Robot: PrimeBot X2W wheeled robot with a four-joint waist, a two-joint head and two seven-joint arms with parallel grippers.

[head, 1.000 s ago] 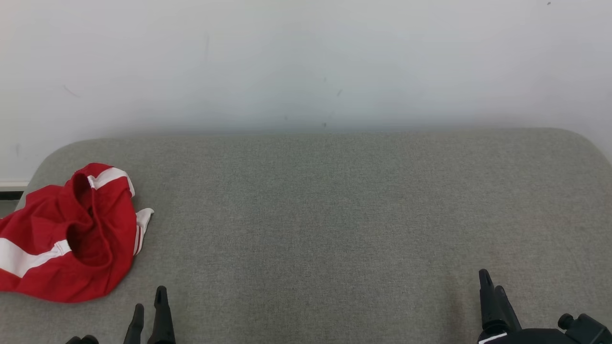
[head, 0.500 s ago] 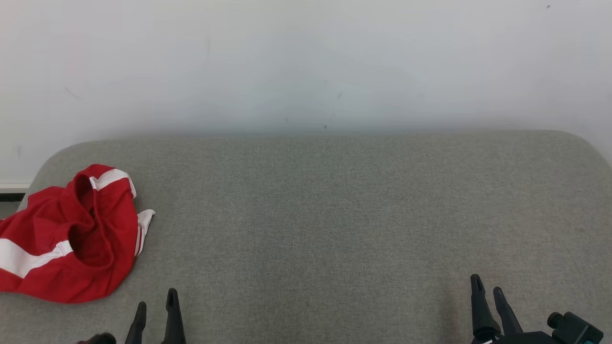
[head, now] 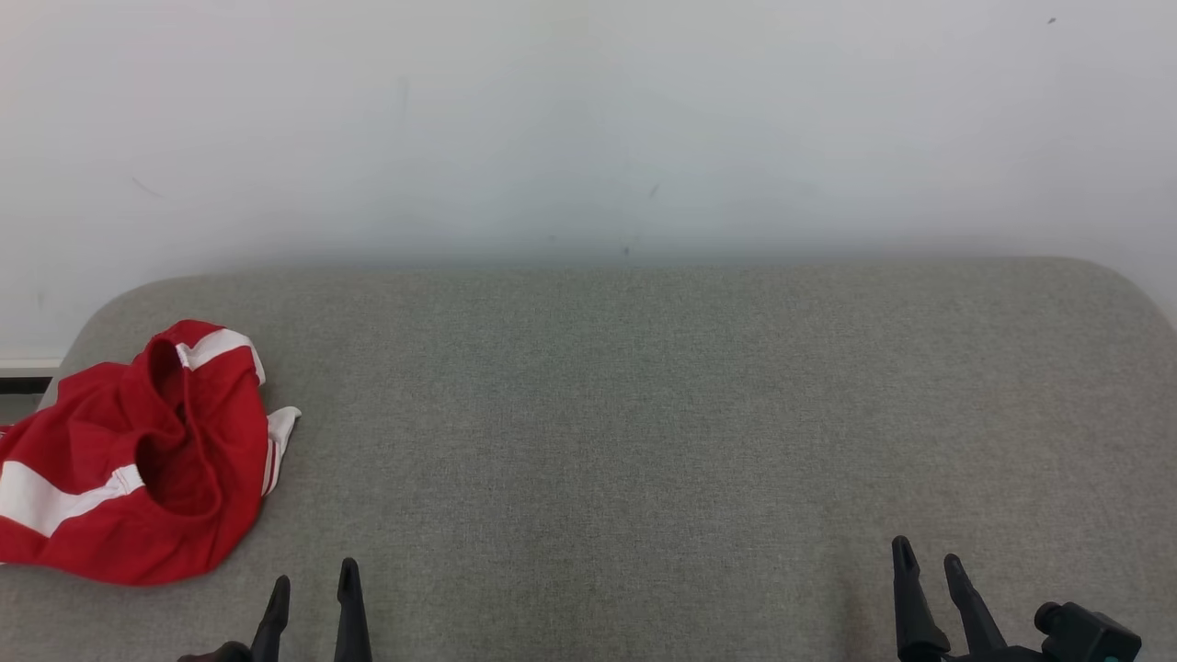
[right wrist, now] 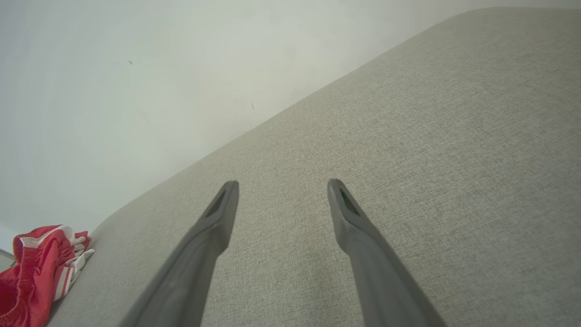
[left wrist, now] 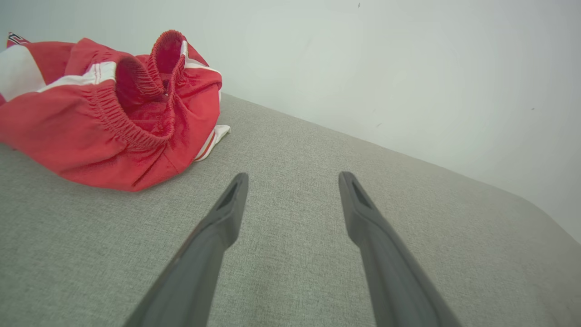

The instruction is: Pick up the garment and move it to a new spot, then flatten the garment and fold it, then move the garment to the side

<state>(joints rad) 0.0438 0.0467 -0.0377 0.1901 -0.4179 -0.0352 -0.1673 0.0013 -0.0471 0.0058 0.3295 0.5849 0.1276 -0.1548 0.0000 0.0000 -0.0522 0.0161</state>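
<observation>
The garment [head: 138,460] is a crumpled pair of red shorts with white stripes and an elastic waistband, lying at the far left of the grey fabric surface [head: 644,414]. In the left wrist view the garment [left wrist: 109,104] sits at the upper left, beyond my finger tips. My left gripper [head: 313,584] stands open at the bottom left, just right of the garment's near edge and apart from it, nothing between its fingers [left wrist: 231,200]. At the bottom right, my right gripper [head: 926,559] is open and empty, far from the garment [right wrist: 41,268].
A plain white wall [head: 588,119] rises right behind the grey surface. The surface has rounded far corners, and its left edge runs close under the garment. Bare grey fabric stretches between the two grippers.
The camera has tipped slightly, so the whole scene sits lower. Both grippers have drawn back toward the bottom edge, the left one shifting right, the right one left. The garment lies unchanged.
</observation>
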